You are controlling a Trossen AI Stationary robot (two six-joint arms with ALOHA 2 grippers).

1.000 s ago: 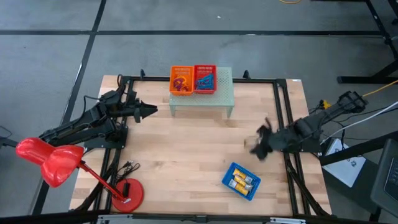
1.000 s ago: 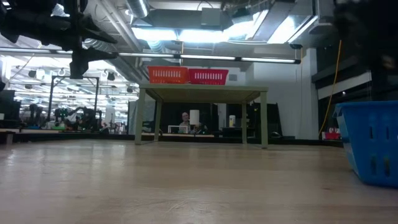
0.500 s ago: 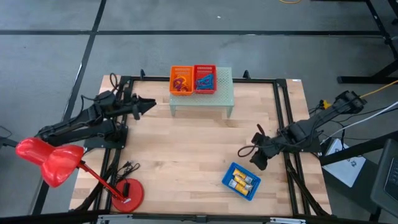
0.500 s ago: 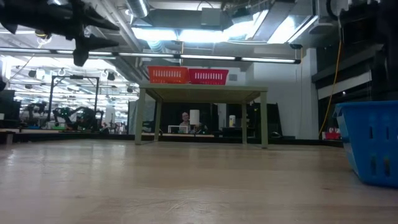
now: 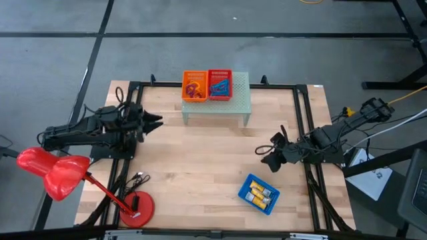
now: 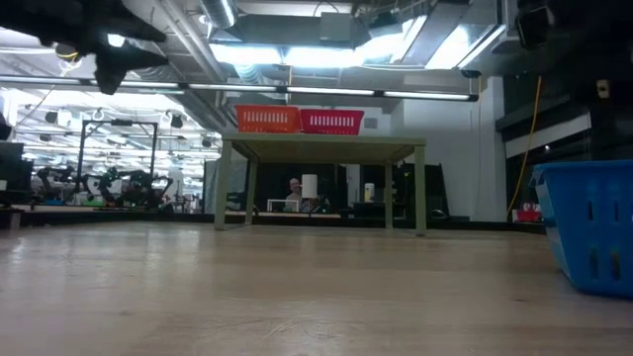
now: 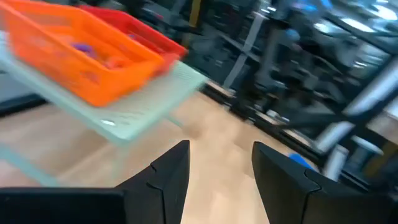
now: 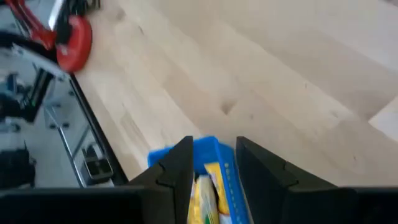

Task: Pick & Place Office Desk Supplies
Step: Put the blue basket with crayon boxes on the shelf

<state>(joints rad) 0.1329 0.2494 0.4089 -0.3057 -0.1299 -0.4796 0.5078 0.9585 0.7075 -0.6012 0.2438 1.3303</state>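
High view, left to right. Red desk lamp sits at lower left, its base near the table's bottom edge. Left gripper is at left of centre, held above the wood and pointing toward the small raised shelf; its fingers stand apart in the left wrist view with nothing between them. At upper centre the shelf carries an orange basket holding ring-shaped items and, touching it on the right, a red basket holding blue clips. Right gripper is at right of centre, above bare table; in the right wrist view its fingers are parted and empty. Blue basket sits at lower right, tilted, holding the yellow-and-silver blocks.

Assessment: no supplies lie loose on the table; all visible items are already in baskets. Sorting appears largely complete. Whether the blue basket is yet to be moved cannot be determined.
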